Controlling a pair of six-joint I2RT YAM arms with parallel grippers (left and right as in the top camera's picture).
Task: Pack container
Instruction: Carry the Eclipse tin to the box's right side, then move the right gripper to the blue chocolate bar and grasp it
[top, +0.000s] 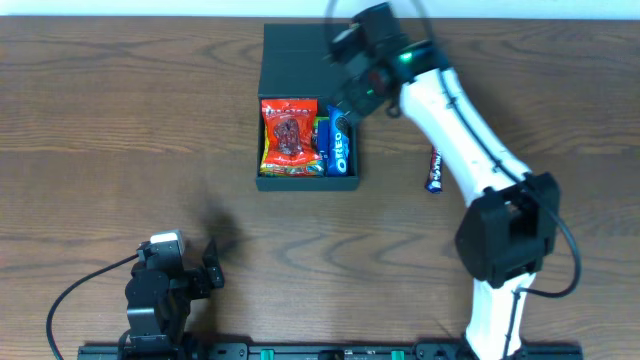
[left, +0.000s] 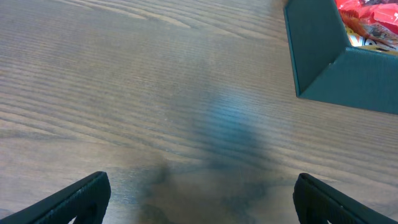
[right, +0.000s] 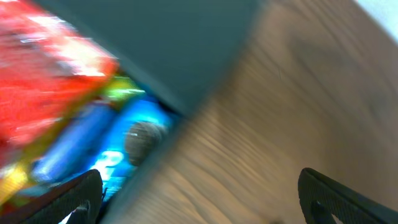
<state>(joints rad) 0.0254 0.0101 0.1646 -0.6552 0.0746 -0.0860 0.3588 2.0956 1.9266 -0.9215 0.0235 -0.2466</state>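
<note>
The dark teal container (top: 306, 183) sits at the table's upper middle, its flap lid (top: 295, 60) open toward the back. Inside lie a red snack packet (top: 288, 135) and a blue Oreo packet (top: 339, 146). My right gripper (top: 352, 103) is open and empty above the container's right rim. In the blurred right wrist view (right: 199, 196) it straddles the rim, with the Oreo packet (right: 118, 155) and red packet (right: 43, 81) at left. My left gripper (top: 205, 268) is open and empty near the front edge. In the left wrist view the container's corner (left: 329, 62) is at the upper right.
A small dark snack bar (top: 434, 170) lies on the wooden table (top: 120, 130) to the right of the container, beside my right arm. The left arm's base and cable sit at the front left.
</note>
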